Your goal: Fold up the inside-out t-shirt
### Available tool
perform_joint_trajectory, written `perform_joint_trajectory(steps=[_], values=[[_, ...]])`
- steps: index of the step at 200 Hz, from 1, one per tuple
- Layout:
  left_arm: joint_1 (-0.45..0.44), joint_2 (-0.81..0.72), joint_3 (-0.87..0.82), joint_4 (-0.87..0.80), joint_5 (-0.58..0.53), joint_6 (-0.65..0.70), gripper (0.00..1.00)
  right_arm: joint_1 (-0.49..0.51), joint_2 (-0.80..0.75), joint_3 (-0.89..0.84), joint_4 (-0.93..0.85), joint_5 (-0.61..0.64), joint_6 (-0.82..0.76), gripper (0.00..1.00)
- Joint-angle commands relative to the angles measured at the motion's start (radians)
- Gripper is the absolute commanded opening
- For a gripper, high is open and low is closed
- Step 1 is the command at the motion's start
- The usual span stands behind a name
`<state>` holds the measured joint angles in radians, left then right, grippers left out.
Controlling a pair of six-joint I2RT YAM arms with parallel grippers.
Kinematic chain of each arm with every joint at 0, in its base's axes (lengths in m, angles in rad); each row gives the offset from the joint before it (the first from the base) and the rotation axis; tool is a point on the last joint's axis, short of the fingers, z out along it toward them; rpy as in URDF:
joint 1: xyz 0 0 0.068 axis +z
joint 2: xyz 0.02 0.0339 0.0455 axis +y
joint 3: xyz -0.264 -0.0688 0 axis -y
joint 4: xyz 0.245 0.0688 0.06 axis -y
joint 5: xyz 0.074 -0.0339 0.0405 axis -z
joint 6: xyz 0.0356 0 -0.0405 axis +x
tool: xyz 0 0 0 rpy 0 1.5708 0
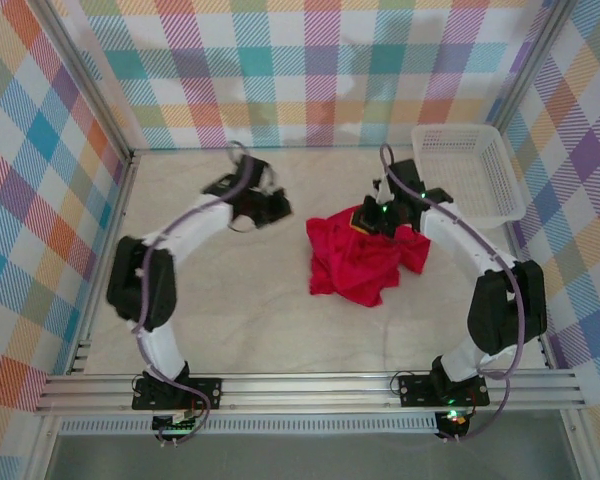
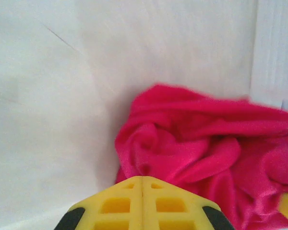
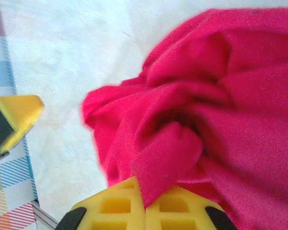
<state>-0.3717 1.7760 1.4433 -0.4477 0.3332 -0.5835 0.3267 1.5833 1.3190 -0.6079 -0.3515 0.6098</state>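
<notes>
Task barely started: no fold made yet. The inside-out t-shirt (image 1: 363, 262) is a crumpled heap, not spread flat. You have everything left to do: flatten it, then fold. It sits right of the worktop (image 1: 230, 310) centre, nearer the right edge, close to the white basket (image 1: 470, 170) in the far right corner. It's bright red soft cloth, bunched in deep twisted folds. Sleeves and collar can't be told apart, and the tag can't be made out. Your right tool (image 3: 145, 194) is clenched on a pinch of red cloth at the heap's far edge. Your left tool (image 2: 142, 184) is clamped shut on nothing, left of the heap, not touching it.
</notes>
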Motion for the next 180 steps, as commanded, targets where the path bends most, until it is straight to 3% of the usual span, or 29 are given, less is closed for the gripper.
perform_joint_trajectory(steps=[1, 26, 49, 61, 80, 99, 104, 114, 134, 156, 180], values=[[0.145, -0.135, -0.023, -0.138, -0.062, 0.021, 0.00, -0.008, -0.042, 0.161, -0.123, -0.013, -0.097, 0.00], [0.179, -0.174, -0.041, -0.128, -0.045, 0.026, 0.00, -0.012, -0.082, 0.138, -0.108, -0.118, -0.111, 0.00], [0.159, -0.190, -0.116, -0.002, 0.056, -0.017, 0.00, -0.012, -0.149, -0.030, -0.025, -0.172, -0.099, 0.00], [0.109, -0.191, -0.147, 0.057, 0.078, -0.028, 0.00, -0.011, -0.200, -0.183, 0.063, -0.213, -0.090, 0.00], [-0.021, -0.165, -0.146, 0.083, 0.047, 0.020, 0.17, -0.011, -0.279, -0.437, 0.229, -0.265, -0.036, 0.00], [-0.123, -0.089, -0.102, 0.069, 0.041, 0.071, 0.25, -0.010, -0.305, -0.614, 0.296, -0.286, -0.004, 0.00], [-0.141, -0.066, -0.088, 0.072, 0.050, 0.074, 0.26, -0.010, -0.305, -0.638, 0.292, -0.282, -0.004, 0.05], [-0.169, -0.022, -0.058, 0.071, 0.073, 0.079, 0.29, -0.011, -0.313, -0.664, 0.255, -0.259, -0.010, 0.24], [-0.227, 0.058, 0.023, 0.016, 0.078, 0.110, 0.33, -0.011, -0.368, -0.675, 0.168, -0.142, 0.001, 0.46], [-0.283, 0.129, 0.101, -0.069, 0.034, 0.164, 0.35, -0.019, -0.426, -0.654, 0.096, -0.021, 0.023, 0.50], [-0.303, 0.187, 0.127, -0.101, -0.010, 0.185, 0.37, -0.022, -0.438, -0.621, 0.088, -0.001, 0.032, 0.49]])
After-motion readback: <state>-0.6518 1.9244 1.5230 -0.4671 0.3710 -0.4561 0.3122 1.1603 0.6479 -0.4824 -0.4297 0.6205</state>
